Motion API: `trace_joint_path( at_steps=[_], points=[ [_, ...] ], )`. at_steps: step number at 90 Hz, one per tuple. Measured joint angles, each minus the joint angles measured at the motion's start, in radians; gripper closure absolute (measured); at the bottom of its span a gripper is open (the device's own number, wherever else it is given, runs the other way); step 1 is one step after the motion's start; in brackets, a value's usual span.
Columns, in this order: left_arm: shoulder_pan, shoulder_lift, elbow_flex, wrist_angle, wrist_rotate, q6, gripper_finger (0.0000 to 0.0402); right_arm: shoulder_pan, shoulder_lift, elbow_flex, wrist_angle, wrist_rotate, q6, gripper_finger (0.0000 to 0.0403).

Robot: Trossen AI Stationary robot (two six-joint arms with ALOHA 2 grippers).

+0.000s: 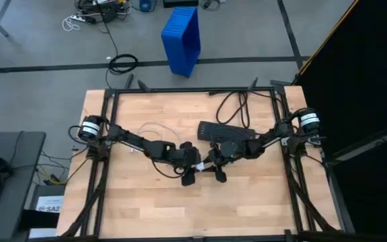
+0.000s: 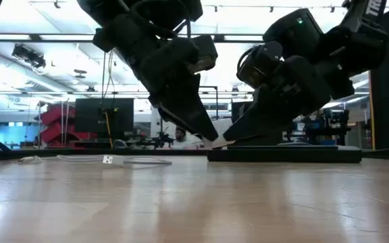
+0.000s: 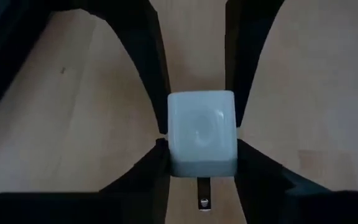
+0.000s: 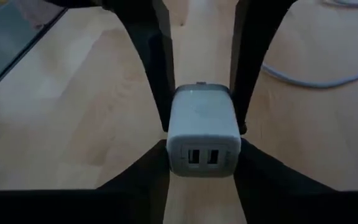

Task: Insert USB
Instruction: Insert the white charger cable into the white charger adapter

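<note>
A white charger block (image 1: 209,159) with two USB ports (image 4: 202,157) hangs mid-table between both grippers. My left gripper (image 3: 201,155) comes at it from the left and my right gripper (image 4: 204,149) from the right, each shut on it. The USB, a thin white cable (image 1: 154,128), lies slack on the table behind my left arm. Its plug end (image 2: 108,160) rests on the wood. The black power strip (image 1: 227,130) lies flat just beyond the grippers. My left gripper pinches the charger block's two side faces (image 3: 173,146) between its fingers, slanting down from the table's left. A metal prong (image 3: 202,200) shows below the block. The block is clear of the table. My right gripper pinches the same block's side faces (image 4: 174,146) between its two fingers, slanting down from the table's right. The port face (image 4: 202,157) is turned toward its wrist. My left gripper's fingers (image 4: 157,68) hold the block's other end.
The power strip's thick black cord (image 1: 237,104) loops to the table's far edge. The table frame's black rails (image 1: 193,90) run along the far edge and both sides. Bare wood (image 1: 200,208) spreads toward the near edge. A blue bin (image 1: 182,39) stands on the floor beyond.
</note>
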Motion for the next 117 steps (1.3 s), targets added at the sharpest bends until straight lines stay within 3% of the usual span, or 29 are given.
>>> trace_joint_path(
  at_steps=[16,27,49,64,78,96,104,117],
  points=[
    [-0.003,0.0,-0.002,-0.004,-0.098,0.022,0.0277,0.013,0.0,0.0,0.011,0.152,-0.037,0.0255],
    [-0.012,0.0,-0.017,0.041,-0.106,0.039,0.0277,0.027,0.0,0.0,0.021,0.175,-0.063,0.0243],
    [-0.026,-0.035,-0.179,0.326,-0.124,0.019,0.0277,0.062,-0.001,0.002,0.074,0.23,-0.108,0.0227],
    [-0.033,-0.077,-0.342,0.646,-0.129,0.019,0.0277,0.069,-0.003,0.003,0.147,0.279,-0.147,0.0216],
    [-0.036,-0.08,-0.475,1.024,-0.112,0.023,0.0277,0.077,-0.002,-0.011,0.367,0.264,-0.206,0.0203],
    [-0.044,-0.081,-0.582,1.408,-0.051,0.063,0.0277,0.079,-0.002,-0.034,0.684,0.159,-0.218,0.019],
    [-0.058,-0.082,-0.583,1.487,-0.047,0.096,0.0277,0.078,-0.002,-0.035,0.734,0.139,-0.196,0.0187],
    [-0.065,-0.081,-0.561,1.484,-0.042,0.125,0.0277,0.082,-0.002,-0.035,0.751,0.133,-0.19,0.0186]
  ],
)
